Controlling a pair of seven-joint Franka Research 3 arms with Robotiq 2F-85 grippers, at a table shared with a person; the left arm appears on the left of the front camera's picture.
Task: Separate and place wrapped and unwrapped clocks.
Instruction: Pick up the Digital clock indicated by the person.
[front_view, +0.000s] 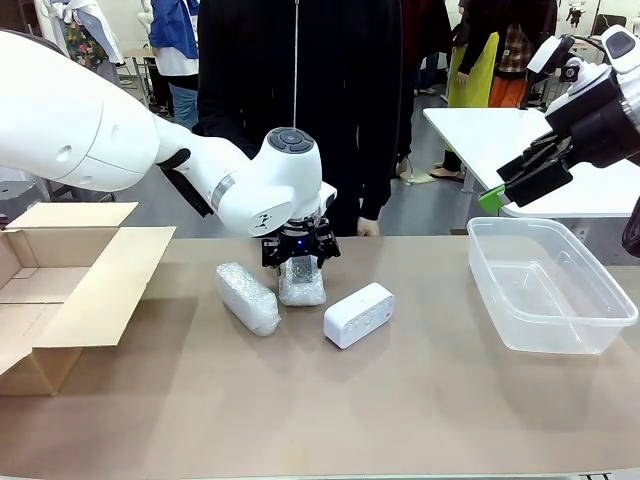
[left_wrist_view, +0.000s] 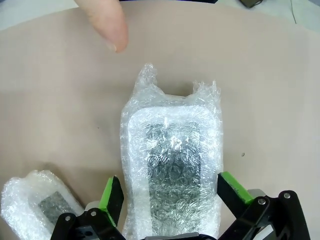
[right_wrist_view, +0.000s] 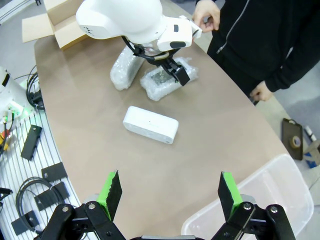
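Note:
Two wrapped clocks lie mid-table in bubble wrap, one (front_view: 248, 297) on the left and one (front_view: 303, 285) under my left gripper (front_view: 300, 262). In the left wrist view that gripper (left_wrist_view: 172, 192) is open and straddles the near end of this wrapped clock (left_wrist_view: 172, 160), with its green pads (left_wrist_view: 112, 196) standing just off the wrap on both sides. The other wrapped clock (left_wrist_view: 35, 207) shows at the lower left. The bare white clock (front_view: 359, 315) lies to the right on the table. My right gripper (front_view: 520, 180) hangs open high at the right, holding nothing, and looks down on the white clock (right_wrist_view: 151, 124).
An open cardboard box (front_view: 60, 290) sits at the table's left edge. A clear plastic tub (front_view: 550, 285) stands at the right. A person in black stands at the far side, with a fingertip (left_wrist_view: 107, 25) above the table just beyond the wrapped clock.

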